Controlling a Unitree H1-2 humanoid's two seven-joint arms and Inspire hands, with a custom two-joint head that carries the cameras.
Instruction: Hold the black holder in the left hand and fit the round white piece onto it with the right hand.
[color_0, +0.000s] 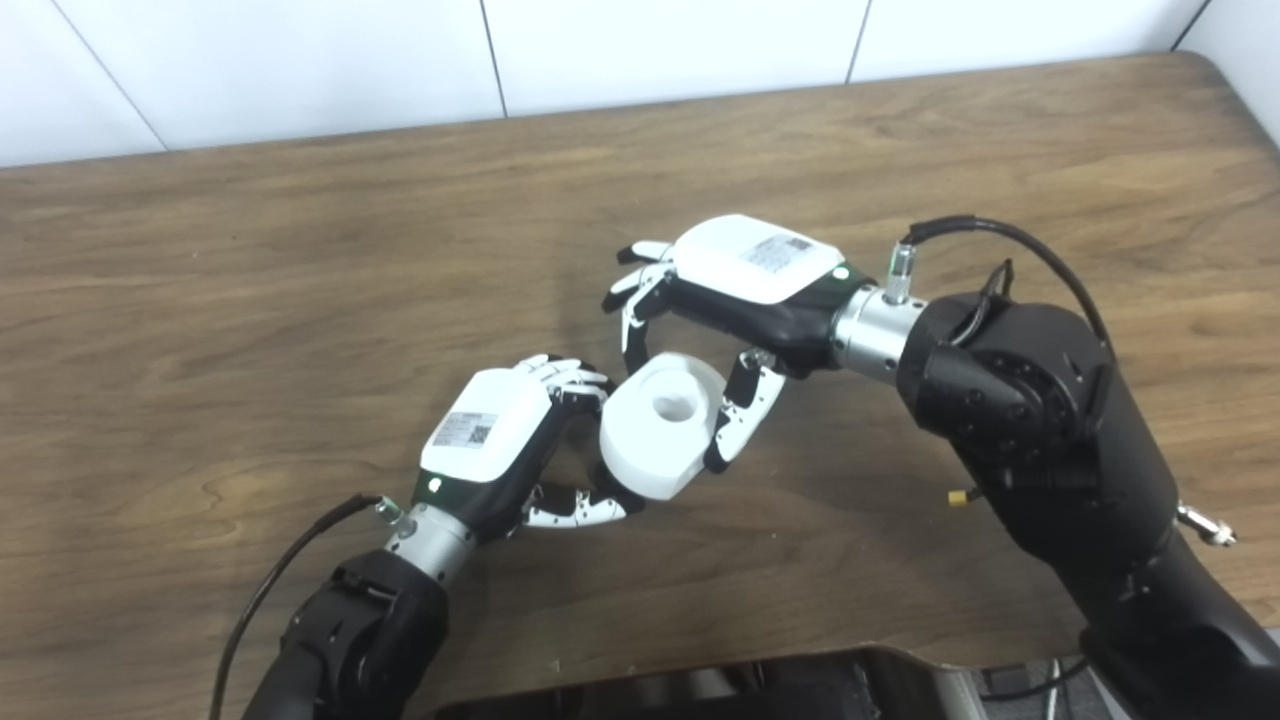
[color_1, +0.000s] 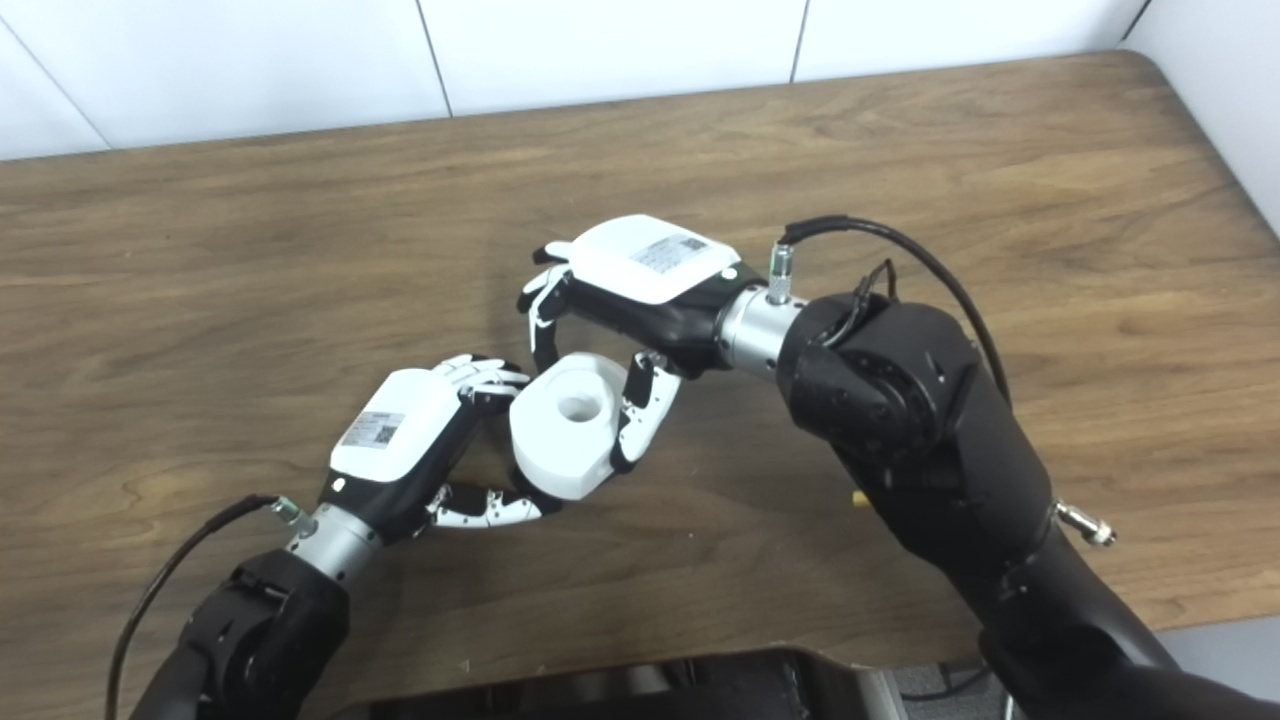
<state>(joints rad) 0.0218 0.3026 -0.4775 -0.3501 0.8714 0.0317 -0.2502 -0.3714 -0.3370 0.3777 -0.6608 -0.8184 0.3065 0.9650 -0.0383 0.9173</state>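
Observation:
The round white piece (color_0: 660, 435), a thick disc with a centre hole, is held above the table between both hands. My right hand (color_0: 745, 275) comes from the upper right and is shut on it, fingers on its top left edge and thumb (color_0: 740, 415) on its right side. My left hand (color_0: 495, 435) is closed at the piece's left side, fingers curled behind its rim and thumb (color_0: 580, 508) under it. The black holder is hidden behind the white piece and my left fingers; I cannot see how the two parts sit together. The piece also shows in the right eye view (color_1: 560, 430).
The brown wooden table (color_0: 250, 300) spreads around both hands. A white tiled wall (color_0: 300, 60) runs along its far edge. A dark object (color_0: 700, 690) sits at the table's near edge below the hands.

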